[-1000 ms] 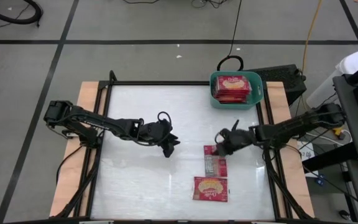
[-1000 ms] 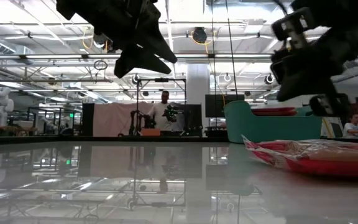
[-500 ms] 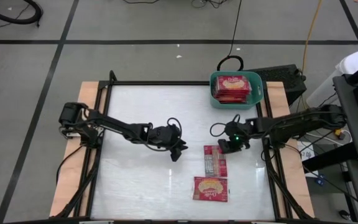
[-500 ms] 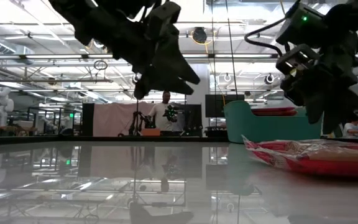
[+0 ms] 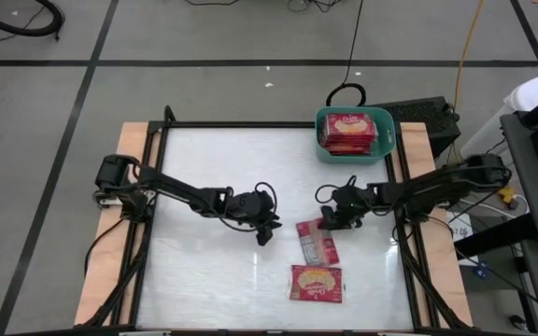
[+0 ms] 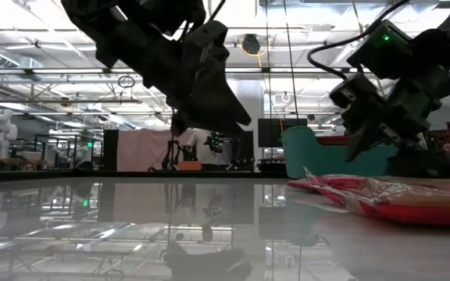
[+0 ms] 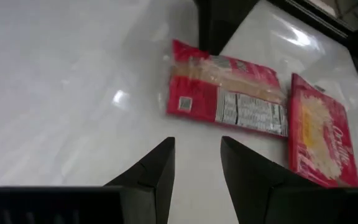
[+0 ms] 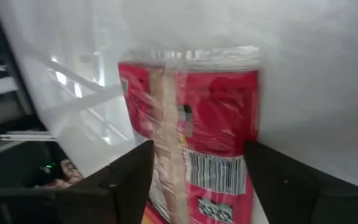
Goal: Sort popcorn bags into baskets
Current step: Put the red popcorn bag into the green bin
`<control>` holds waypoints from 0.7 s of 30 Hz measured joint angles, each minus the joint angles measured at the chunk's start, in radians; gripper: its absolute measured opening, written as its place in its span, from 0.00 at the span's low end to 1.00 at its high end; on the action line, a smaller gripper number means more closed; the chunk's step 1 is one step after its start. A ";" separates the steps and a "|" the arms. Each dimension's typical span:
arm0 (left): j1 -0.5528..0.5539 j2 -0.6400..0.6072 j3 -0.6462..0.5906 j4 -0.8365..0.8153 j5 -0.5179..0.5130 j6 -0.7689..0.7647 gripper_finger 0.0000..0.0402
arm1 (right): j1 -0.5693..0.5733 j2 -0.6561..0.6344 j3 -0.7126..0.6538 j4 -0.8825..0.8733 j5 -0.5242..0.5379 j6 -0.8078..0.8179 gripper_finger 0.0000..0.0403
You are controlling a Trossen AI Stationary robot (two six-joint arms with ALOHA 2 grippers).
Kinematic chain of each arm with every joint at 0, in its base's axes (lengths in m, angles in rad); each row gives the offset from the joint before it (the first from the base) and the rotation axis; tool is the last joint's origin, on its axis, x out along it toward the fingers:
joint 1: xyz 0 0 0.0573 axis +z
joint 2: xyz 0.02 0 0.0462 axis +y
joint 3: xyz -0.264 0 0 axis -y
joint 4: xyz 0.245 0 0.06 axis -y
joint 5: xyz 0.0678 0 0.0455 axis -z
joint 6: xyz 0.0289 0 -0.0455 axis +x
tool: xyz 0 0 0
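Right gripper (image 5: 329, 218): jaws spread wide, straddling the end of the back-up popcorn bag (image 5: 317, 242), probably to grasp it.
Left gripper (image 5: 267, 231): mid-table, part-open, empty (waiting).
Second bag (image 5: 317, 283): near front edge.
Basket (image 5: 387, 140): back right corner, bags inside.

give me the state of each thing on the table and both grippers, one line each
back-up popcorn bag: flat on the table, printed back up, skewed
face-up popcorn bag: flat on the table, picture side up
teal basket: upright at the table's far right corner, red bags stacked inside
left gripper: open, empty, aimed at the back-up bag
right gripper: open, straddling the back-up bag's end
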 joint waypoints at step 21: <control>-0.007 0.151 0.001 0.137 -0.031 0.342 0.58 | 0.000 0.113 0.029 0.316 0.054 0.103 0.52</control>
